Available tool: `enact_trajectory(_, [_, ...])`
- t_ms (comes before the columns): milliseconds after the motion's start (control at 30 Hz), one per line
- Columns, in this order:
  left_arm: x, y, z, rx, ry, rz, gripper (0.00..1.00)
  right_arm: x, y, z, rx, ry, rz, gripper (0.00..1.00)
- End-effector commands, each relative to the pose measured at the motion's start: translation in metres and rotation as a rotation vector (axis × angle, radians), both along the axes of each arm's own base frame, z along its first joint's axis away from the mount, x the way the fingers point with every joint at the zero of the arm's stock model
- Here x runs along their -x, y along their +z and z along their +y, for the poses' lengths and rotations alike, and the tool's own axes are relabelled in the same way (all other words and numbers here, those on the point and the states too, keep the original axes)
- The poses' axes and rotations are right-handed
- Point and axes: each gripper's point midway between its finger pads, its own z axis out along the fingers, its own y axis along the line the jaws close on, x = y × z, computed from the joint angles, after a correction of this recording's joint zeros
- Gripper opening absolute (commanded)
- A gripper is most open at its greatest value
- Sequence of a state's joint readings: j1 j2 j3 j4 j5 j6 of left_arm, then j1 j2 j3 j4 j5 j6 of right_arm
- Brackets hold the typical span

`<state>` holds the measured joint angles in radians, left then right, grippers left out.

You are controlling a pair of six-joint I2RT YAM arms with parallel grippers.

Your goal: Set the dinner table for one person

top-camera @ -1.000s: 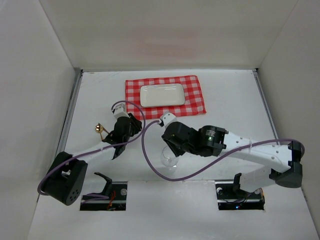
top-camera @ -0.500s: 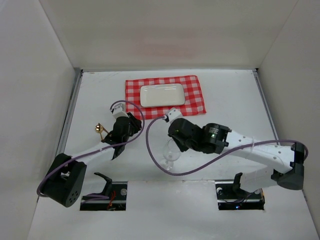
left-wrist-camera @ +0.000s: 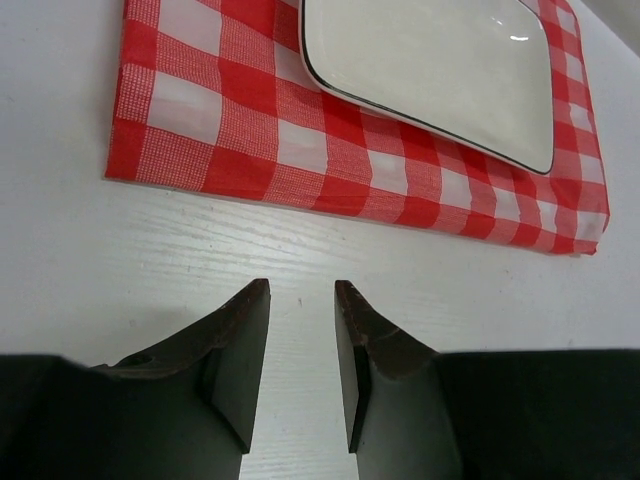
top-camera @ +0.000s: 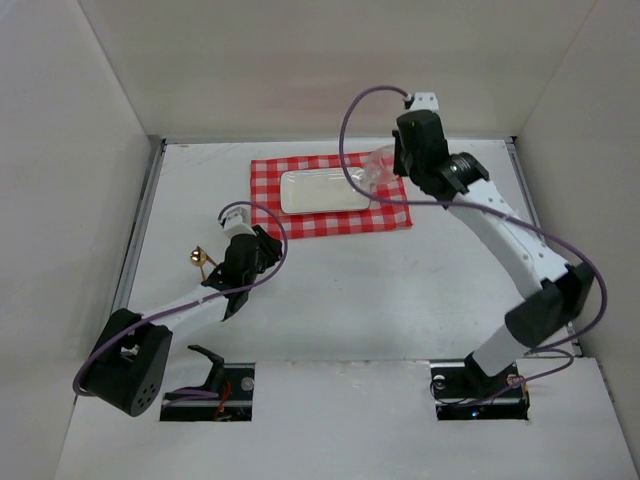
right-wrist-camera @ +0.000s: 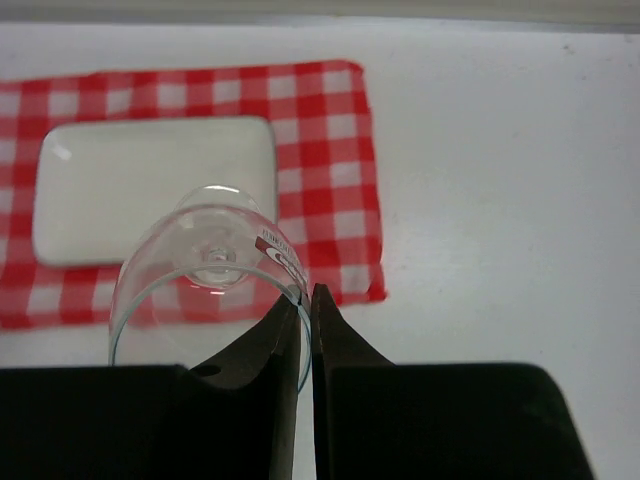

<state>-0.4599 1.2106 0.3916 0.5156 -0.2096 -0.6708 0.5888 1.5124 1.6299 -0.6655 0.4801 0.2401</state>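
Observation:
My right gripper (top-camera: 386, 168) hangs high over the right end of the red-and-white checked cloth (top-camera: 392, 208), shut on the rim of a clear glass (top-camera: 371, 173). In the right wrist view the glass (right-wrist-camera: 200, 250) lies tilted with its mouth toward the camera, and the gripper (right-wrist-camera: 306, 292) pinches its wall beside a label. A white rectangular plate (top-camera: 325, 190) lies on the cloth. My left gripper (left-wrist-camera: 301, 288) stands slightly open over the bare dinner table (left-wrist-camera: 150, 250), just short of the cloth (left-wrist-camera: 250, 110). Nothing is between its fingers.
A small gold-coloured object (top-camera: 200, 258) lies on the table left of the left arm. A metal rail (top-camera: 148, 220) runs along the left edge, and white walls close three sides. Two cut-outs (top-camera: 208, 390) hold the arm bases near the front.
The right gripper closed on the glass low near the table's middle. It then carried the glass up and away to above the cloth's right end. The left arm barely moved.

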Motion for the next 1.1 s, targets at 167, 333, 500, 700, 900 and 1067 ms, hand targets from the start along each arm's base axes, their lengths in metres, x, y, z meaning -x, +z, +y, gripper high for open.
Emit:
enact_trajectory(167, [-0.002,0.012,0.003,0.031,0.010,-0.046,0.30,-0.124,0.034,-0.043,0.048,-0.207,-0.122,0.01])
enact_trajectory(333, [-0.003,0.010,0.002,0.028,0.009,-0.039,0.31,-0.160,0.032,-0.064,0.112,-0.257,-0.116,0.01])
enact_trajectory(500, [-0.004,0.007,0.000,0.028,0.001,-0.027,0.31,-0.182,0.015,-0.057,0.150,-0.230,-0.083,0.02])
enact_trajectory(700, [-0.005,0.004,0.000,0.026,0.001,-0.020,0.31,-0.190,-0.007,-0.049,0.166,-0.194,-0.029,0.02])
enact_trajectory(900, [-0.005,0.002,-0.001,0.027,-0.003,-0.011,0.31,-0.195,-0.026,-0.044,0.167,-0.166,0.009,0.02])
enact_trajectory(1067, [-0.005,0.001,-0.002,0.029,-0.003,-0.008,0.31,-0.201,-0.046,-0.042,0.157,-0.152,0.044,0.03])
